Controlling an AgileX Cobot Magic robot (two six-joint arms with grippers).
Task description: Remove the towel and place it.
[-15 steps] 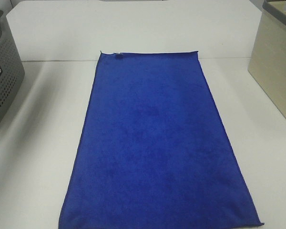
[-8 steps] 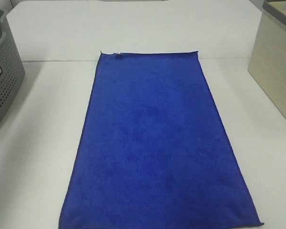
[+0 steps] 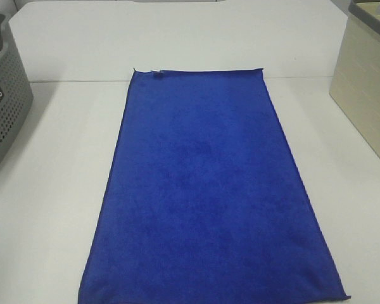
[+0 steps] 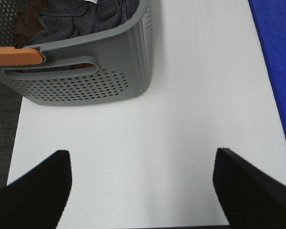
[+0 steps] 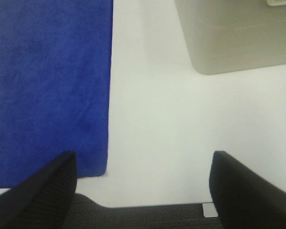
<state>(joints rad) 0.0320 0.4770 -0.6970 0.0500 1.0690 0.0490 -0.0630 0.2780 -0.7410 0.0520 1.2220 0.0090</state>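
The towel [image 3: 206,183] is a deep blue plush cloth lying flat and spread out along the middle of the white table [image 3: 50,190], with a small white tag at its far left corner. Neither arm shows in the high view. The left gripper [image 4: 142,186] stands open above bare table, with the towel's edge [image 4: 279,52] off to one side. The right gripper [image 5: 142,188] is open too, over the table's near edge, beside the towel's near corner [image 5: 47,86]. Nothing sits between either pair of fingers.
A grey perforated basket [image 3: 3,95] with dark clothes inside [image 4: 86,19] stands at the left of the table. A beige box [image 3: 367,82] stands at the right. Bare table lies on both sides of the towel.
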